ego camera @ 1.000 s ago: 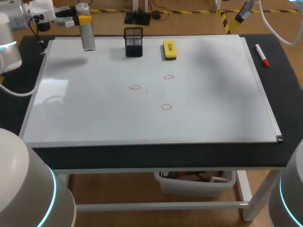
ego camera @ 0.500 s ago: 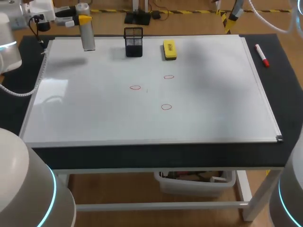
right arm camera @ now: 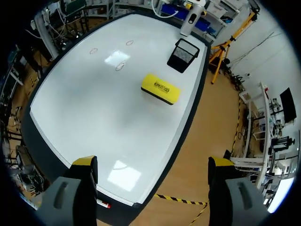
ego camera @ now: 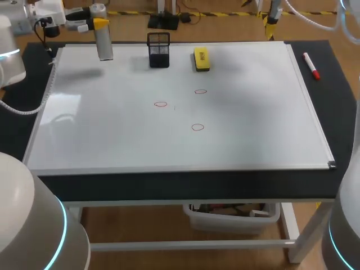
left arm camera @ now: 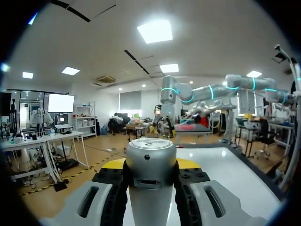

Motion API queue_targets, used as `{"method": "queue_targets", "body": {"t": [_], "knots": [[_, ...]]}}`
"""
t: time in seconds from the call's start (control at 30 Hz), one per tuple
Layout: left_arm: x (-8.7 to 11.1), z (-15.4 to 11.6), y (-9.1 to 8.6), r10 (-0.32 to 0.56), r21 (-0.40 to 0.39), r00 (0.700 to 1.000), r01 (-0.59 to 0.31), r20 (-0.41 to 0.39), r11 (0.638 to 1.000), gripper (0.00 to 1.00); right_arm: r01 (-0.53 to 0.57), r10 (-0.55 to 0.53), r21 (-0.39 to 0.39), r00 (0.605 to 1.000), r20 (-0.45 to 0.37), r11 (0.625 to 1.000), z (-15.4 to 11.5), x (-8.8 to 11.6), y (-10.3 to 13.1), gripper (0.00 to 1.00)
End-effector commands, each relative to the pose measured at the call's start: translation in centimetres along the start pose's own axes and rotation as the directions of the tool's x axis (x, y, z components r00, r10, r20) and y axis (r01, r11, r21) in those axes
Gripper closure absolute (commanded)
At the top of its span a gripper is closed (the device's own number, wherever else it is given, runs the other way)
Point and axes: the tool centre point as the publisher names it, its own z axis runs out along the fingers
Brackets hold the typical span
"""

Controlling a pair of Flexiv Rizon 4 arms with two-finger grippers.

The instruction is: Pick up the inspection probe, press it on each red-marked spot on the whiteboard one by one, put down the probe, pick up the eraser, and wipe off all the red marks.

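Silver and upright, the inspection probe (left arm camera: 150,175) is clamped between the yellow-tipped fingers of the left gripper (ego camera: 97,23), both pressing its sides, over the far left corner of the whiteboard (ego camera: 253,112). The three red marks (ego camera: 197,127) lie well apart from that gripper, toward the board's middle. The right gripper (right arm camera: 153,162) hangs spread wide and empty; ahead of it lies the yellow eraser (right arm camera: 161,88), with a black mesh holder (right arm camera: 183,54) just beyond. A red marker (right arm camera: 104,205) lies under one finger.
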Motion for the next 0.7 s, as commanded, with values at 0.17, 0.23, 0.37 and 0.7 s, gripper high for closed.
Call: {"method": "queue_targets", "body": {"t": [0.17,0.23,0.37,0.7], "knots": [[0.3,0.0,-0.2,0.002,-0.003,1.0,-0.002,0.007,1.0,1.0,0.114,-0.103,0.142,0.992,-0.078,0.983,-0.6,0.3,1.5,0.0],[0.3,0.0,-0.2,0.002,-0.003,1.0,-0.002,0.007,1.0,1.0,0.14,-0.126,0.166,0.988,-0.087,0.976,-0.4,0.4,1.6,0.0],[0.3,0.0,-0.2,0.002,-0.003,1.0,-0.002,0.007,1.0,1.0,0.187,-0.173,0.216,0.981,-0.084,0.958,-0.3,0.4,1.8,0.0],[0.3,0.0,-0.2,0.002,-0.003,1.0,-0.002,0.007,1.0,1.0,0.275,-0.289,0.192,0.956,0.05,0.942,-0.5,-0.2,3.1,0.0]]}}
